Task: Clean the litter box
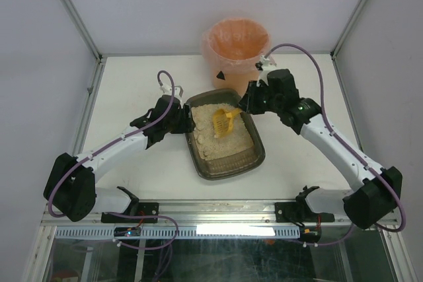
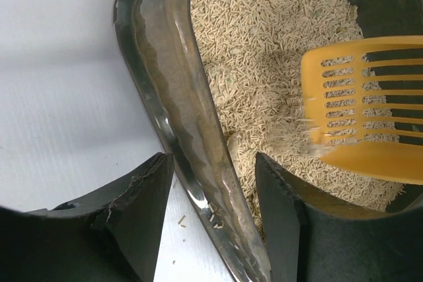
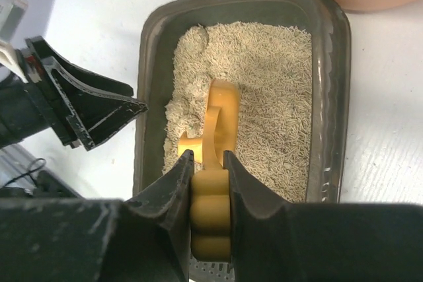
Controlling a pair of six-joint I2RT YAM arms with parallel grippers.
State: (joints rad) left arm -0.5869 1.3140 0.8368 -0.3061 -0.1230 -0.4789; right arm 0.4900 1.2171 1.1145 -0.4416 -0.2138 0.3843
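Operator: Where the two arms extend from the near edge of the table (image 1: 132,90), what lies first?

Technician: The litter box (image 1: 225,172). It sits at mid-table between the arms, its long axis slightly skewed from the edge. Beige litter (image 1: 221,144) covers the floor.

Operator: Condition of the left gripper (image 1: 187,123)?

Technician: Released. In the left wrist view its fingers (image 2: 132,229) straddle the left wall of the box, one outside over the table and one inside over the litter. The rim (image 2: 165,97) passes between them, with a gap visible on each side.

Operator: And the right gripper (image 1: 246,105)?

Technician: Clenched on the handle of the yellow slotted scoop (image 1: 225,122). It enters from the far right corner. The scoop head points down at the litter surface in the far half of the box.

Operator: Beyond the box?

Technician: A round bin (image 1: 236,47) with a pink liner stands just past the far end, toward the right corner. Whether it touches the box cannot be determined.
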